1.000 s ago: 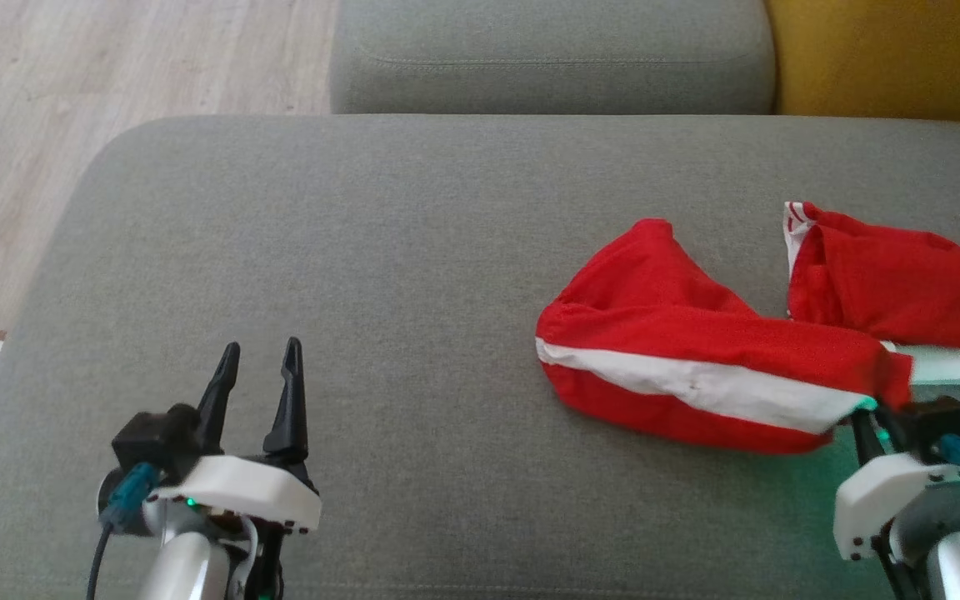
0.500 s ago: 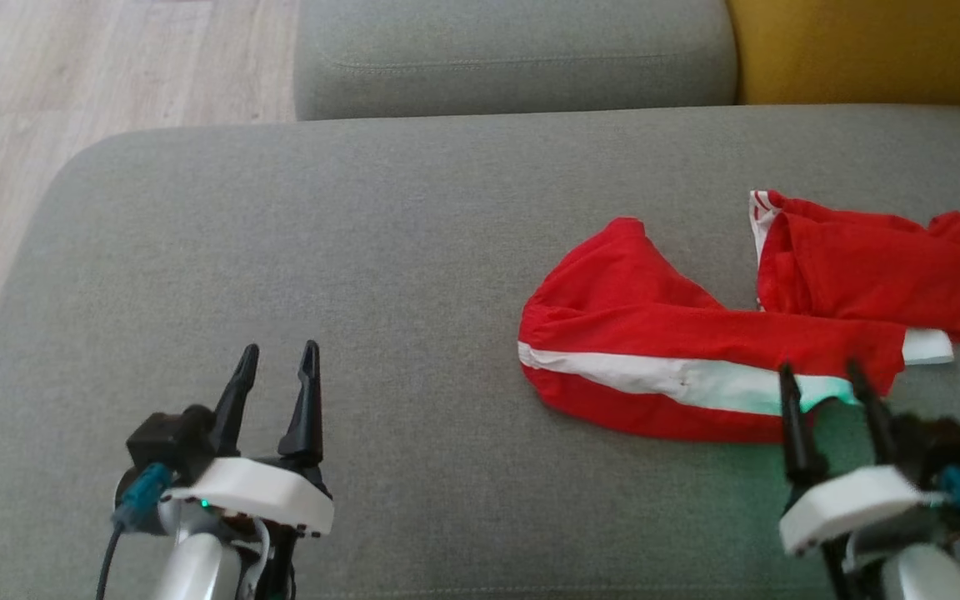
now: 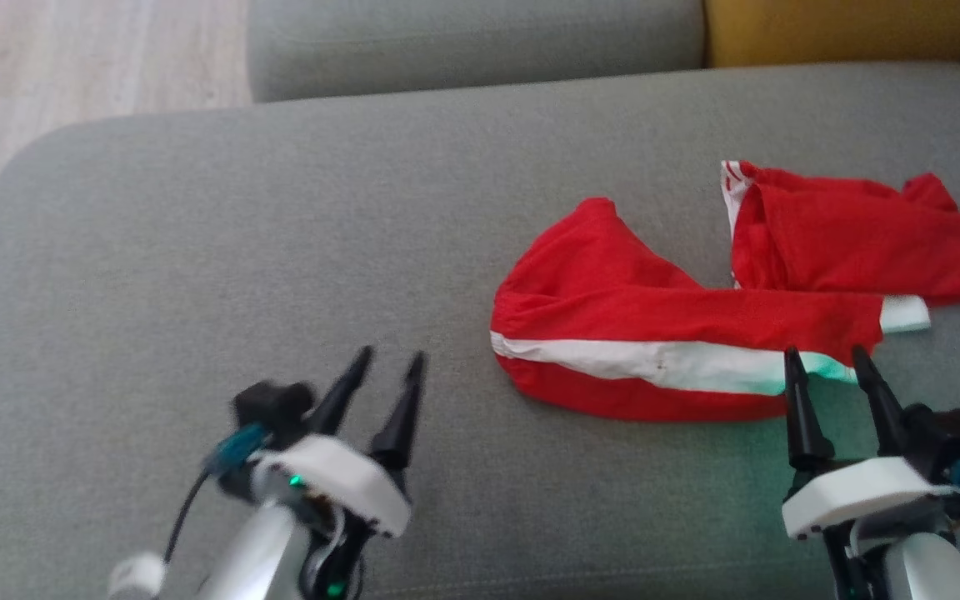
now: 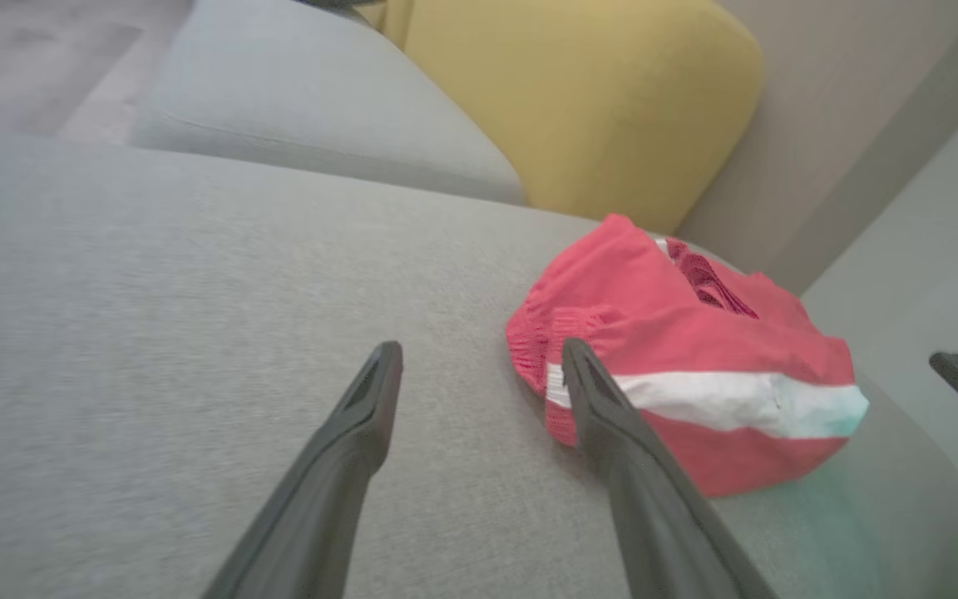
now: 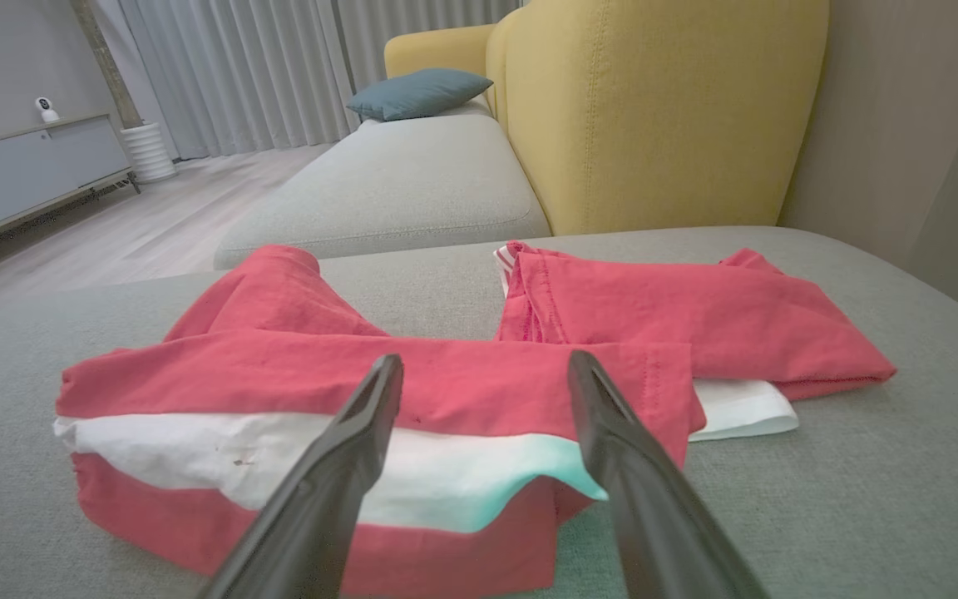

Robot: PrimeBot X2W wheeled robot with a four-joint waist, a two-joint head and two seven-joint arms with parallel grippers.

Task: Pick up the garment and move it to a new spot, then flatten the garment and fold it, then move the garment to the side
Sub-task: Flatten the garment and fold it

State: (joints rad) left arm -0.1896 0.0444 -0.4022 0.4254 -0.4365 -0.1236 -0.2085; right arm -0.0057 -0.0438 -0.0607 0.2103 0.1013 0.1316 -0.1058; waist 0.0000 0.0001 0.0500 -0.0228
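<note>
The right gripper [image 3: 826, 357] has backed off the garment [image 3: 680, 317], fingers spread at its near edge. The left gripper [image 3: 392, 355], also spread, swings toward it. It lies rumpled on the sofa [image 3: 280, 250], right side; flattening looks next.

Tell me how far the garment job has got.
Done: nothing visible; the garment lies crumpled, unfolded, on the sofa. Underway: the right hand, open, points at its near edge; the left hand, open, is off to its side. Left: grasp, move, flatten, fold, set aside.

Grey sofa cushion [image 3: 197, 250] carries 1 crumpled red-and-white garment [image 3: 655, 312] and a folded one behind it, right side.
</note>
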